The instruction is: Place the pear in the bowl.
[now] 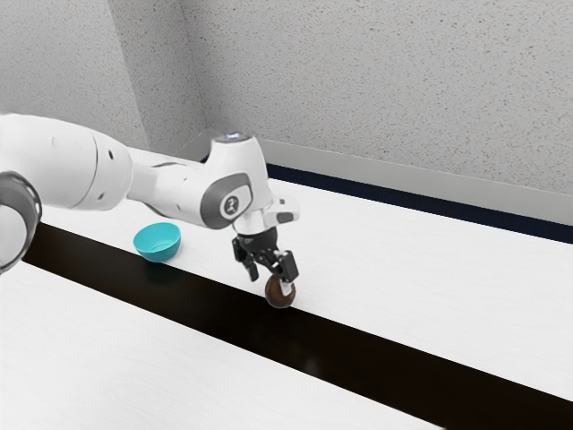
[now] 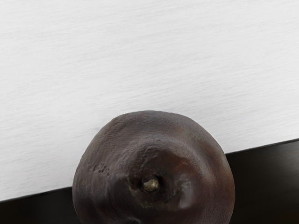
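My hand (image 1: 270,284) was at the pear (image 1: 275,298), its fingers (image 1: 287,268) spread and not closed on it: one overlapped the pear's near face, while the other stood apart from it, towards the exterior view's left. The pear was at the edge of the dark strip (image 1: 358,345) across the surface (image 1: 403,269), and its small stub (image 2: 150,185) faced my wrist camera. The bowl (image 1: 158,254) lay well apart from the pear, towards the exterior view's left.

I judged the step to be the grasp, with the carry to come. It called for centring over the pear first, so that both pads would go down past its widest part before closing. Pinched high, so round a thing would likely squirt out or roll; closed off-centre, one finger would shove it along. A slow, even squeeze, then a straight lift from beside the pear, seemed best.
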Controlling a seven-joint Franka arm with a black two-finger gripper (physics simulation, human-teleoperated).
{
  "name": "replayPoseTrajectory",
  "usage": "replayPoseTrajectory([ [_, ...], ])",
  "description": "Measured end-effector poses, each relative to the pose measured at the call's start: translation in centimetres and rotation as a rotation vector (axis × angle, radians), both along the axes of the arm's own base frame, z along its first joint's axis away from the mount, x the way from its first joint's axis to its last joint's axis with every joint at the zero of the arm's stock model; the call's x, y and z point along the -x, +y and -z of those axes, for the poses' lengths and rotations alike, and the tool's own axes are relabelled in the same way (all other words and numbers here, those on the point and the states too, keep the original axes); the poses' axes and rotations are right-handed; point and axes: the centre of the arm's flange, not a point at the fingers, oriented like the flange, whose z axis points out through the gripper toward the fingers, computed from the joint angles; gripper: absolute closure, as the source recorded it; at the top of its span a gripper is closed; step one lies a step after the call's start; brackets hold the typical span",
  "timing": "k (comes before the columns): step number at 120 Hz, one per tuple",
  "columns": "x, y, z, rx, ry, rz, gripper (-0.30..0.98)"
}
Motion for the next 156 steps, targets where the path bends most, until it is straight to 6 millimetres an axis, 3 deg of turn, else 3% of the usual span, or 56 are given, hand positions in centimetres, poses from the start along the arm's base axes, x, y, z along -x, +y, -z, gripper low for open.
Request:
replayPoseTrajectory([
  [28,-1.4,-0.4,1.3,0.017,-0.022,-0.001,0.00],
  [60,-1.6,-0.3,2.8,0.030,-0.013,-0.008,0.03],
  [99,-1.7,-0.2,2.8,0.039,-0.023,-0.020,0.25],
  [120,-2.0,0.4,1.2,0.033,-0.047,-0.034,0.33],
  [129,-2.4,3.2,-1.0,0.022,-0.072,-0.076,0.32],
  [138,-2.5,7.6,-2.8,0.008,-0.082,-0.140,0.32],
  [149,-2.2,13.6,-3.5,-0.029,-0.070,-0.223,0.31],
  [156,-2.3,16.4,-4.5,-0.045,-0.073,-0.258,0.31],
])
